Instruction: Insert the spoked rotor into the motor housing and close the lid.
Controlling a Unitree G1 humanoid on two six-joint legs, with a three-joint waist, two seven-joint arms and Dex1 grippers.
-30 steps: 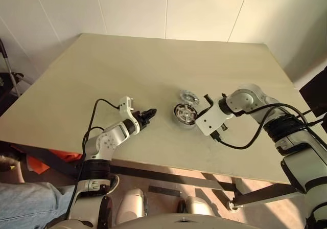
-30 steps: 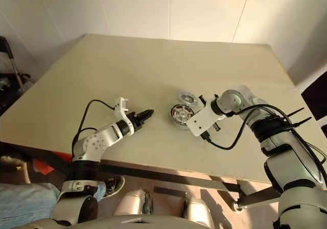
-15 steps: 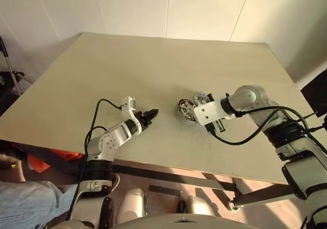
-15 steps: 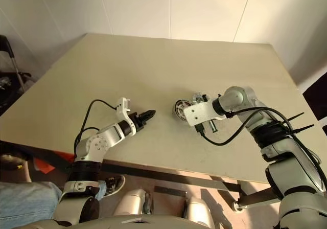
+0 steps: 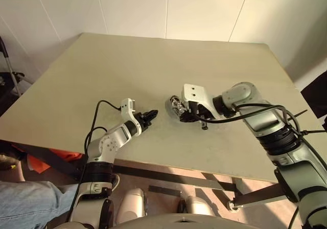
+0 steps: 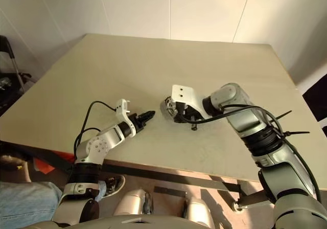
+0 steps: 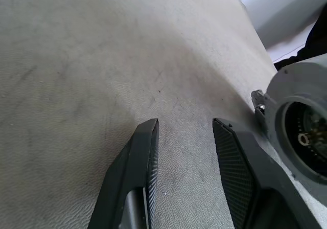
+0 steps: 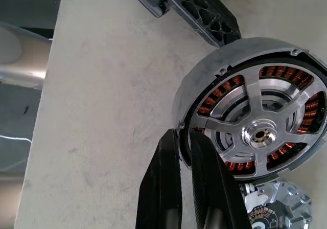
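Coppery windings ring the housing (image 8: pixel 250 132), spoked rotor (image 8: pixel 261 135) already seated inside; insertion judged done. Lid (image 8: pixel 276 208) lies touching the housing, unfitted. Right gripper (image 8: pixel 185 152) pinches the housing rim. Left gripper (image 7: pixel 184 147) spread, empty, at housing's nine o'clock.
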